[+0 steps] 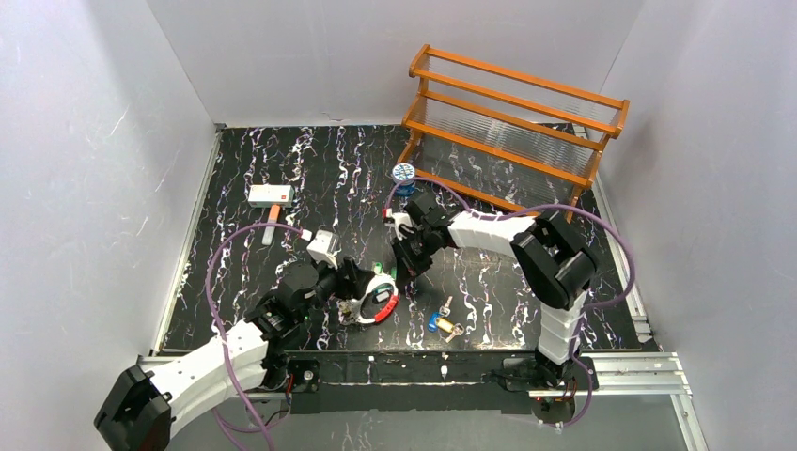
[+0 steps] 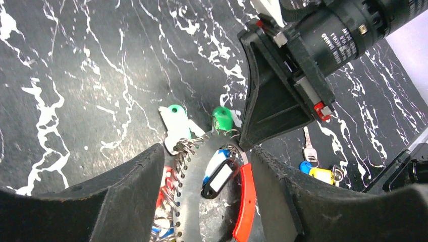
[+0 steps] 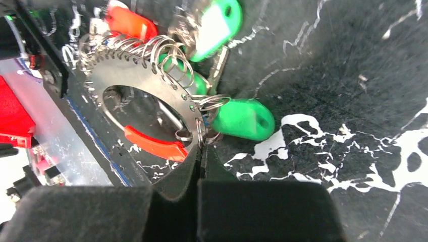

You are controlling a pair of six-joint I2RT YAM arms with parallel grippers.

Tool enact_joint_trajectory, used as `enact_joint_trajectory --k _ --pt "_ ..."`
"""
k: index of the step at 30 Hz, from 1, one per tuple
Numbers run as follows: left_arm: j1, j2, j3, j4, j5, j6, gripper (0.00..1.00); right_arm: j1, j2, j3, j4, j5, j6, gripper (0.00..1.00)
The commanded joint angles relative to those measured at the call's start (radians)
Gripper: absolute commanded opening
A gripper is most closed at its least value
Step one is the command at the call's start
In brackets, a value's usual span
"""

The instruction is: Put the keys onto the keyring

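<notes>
The keyring (image 1: 378,301) is a flat silvery ring plate with a red segment. It lies near the table's front, its rim hung with wire loops and green, red and black tags. My left gripper (image 1: 372,293) straddles it: in the left wrist view its fingers (image 2: 136,186) stand either side of the keyring (image 2: 194,201), open. My right gripper (image 3: 202,148) is shut on the rim of the keyring (image 3: 126,75), beside a green tag (image 3: 242,119). Two loose silver keys (image 1: 442,322), with blue and yellow tags, lie to the right and show again as keys (image 2: 317,170) in the left wrist view.
A wooden rack (image 1: 512,122) stands at the back right, with a small blue-and-white tin (image 1: 403,173) in front of it. A white box with a red mark (image 1: 270,194) lies at the back left. The right arm (image 2: 313,45) reaches in over the keyring's far side.
</notes>
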State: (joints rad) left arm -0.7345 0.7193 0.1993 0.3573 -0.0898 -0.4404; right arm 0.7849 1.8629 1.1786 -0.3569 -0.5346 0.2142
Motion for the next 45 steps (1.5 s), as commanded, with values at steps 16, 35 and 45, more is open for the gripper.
enact_joint_trajectory --k 16,35,45 --pt "0.006 0.021 -0.047 0.046 0.008 -0.124 0.58 -0.060 -0.118 -0.235 0.337 -0.058 0.230 0.43" --pt "0.006 0.037 -0.050 0.061 0.013 -0.126 0.58 -0.069 -0.019 -0.290 0.573 -0.158 0.394 0.29" --pt "0.006 0.053 -0.049 0.063 0.009 -0.124 0.58 -0.066 -0.045 -0.273 0.478 -0.079 0.331 0.28"
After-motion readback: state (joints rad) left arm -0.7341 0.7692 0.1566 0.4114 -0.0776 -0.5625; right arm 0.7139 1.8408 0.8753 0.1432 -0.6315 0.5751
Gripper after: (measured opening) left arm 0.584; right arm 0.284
